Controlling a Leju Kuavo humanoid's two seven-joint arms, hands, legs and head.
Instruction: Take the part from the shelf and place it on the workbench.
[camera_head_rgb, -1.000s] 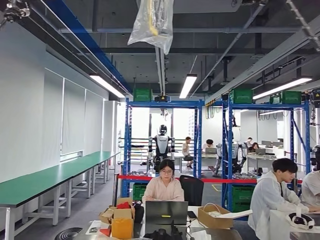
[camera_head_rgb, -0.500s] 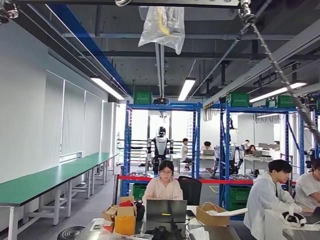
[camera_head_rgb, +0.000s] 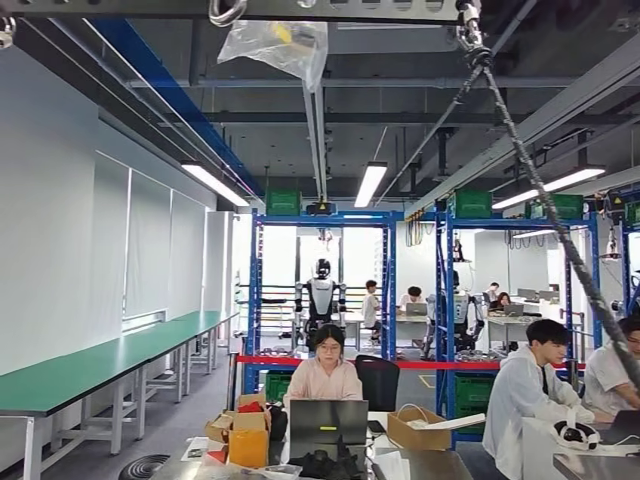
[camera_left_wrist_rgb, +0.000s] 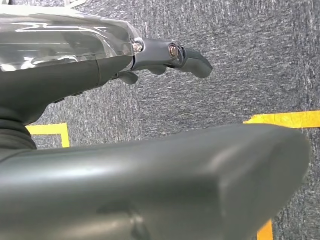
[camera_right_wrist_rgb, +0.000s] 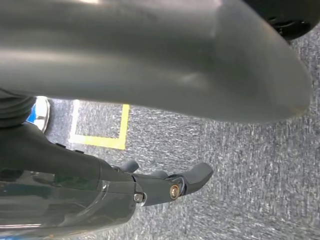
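Blue metal shelves (camera_head_rgb: 392, 290) stand across the middle of the room in the head view, with green crates on top and at floor level. A long green-topped workbench (camera_head_rgb: 90, 365) runs along the left wall. I cannot pick out the part at this distance. My left hand (camera_left_wrist_rgb: 68, 85) hangs over grey carpet, its fingers (camera_left_wrist_rgb: 188, 57) stretched out straight and the thumb (camera_left_wrist_rgb: 170, 185) apart, holding nothing. My right hand (camera_right_wrist_rgb: 75, 170) hangs the same way, fingers (camera_right_wrist_rgb: 188, 180) extended and empty.
A desk (camera_head_rgb: 423, 465) with a laptop (camera_head_rgb: 328, 425) and cardboard boxes (camera_head_rgb: 245, 435) stands close ahead, with a person (camera_head_rgb: 326, 375) seated behind it and others at the right. Another robot (camera_head_rgb: 322, 300) stands by the shelves. A tether rope (camera_head_rgb: 543, 200) slants down at right. Yellow floor tape (camera_left_wrist_rgb: 286, 119) marks the carpet.
The whole head picture has shifted: the camera has tilted up and turned a little right, bringing an overhead beam and the tether rope into view. The scene's objects have not moved, except the hanging plastic bag, which has swung left.
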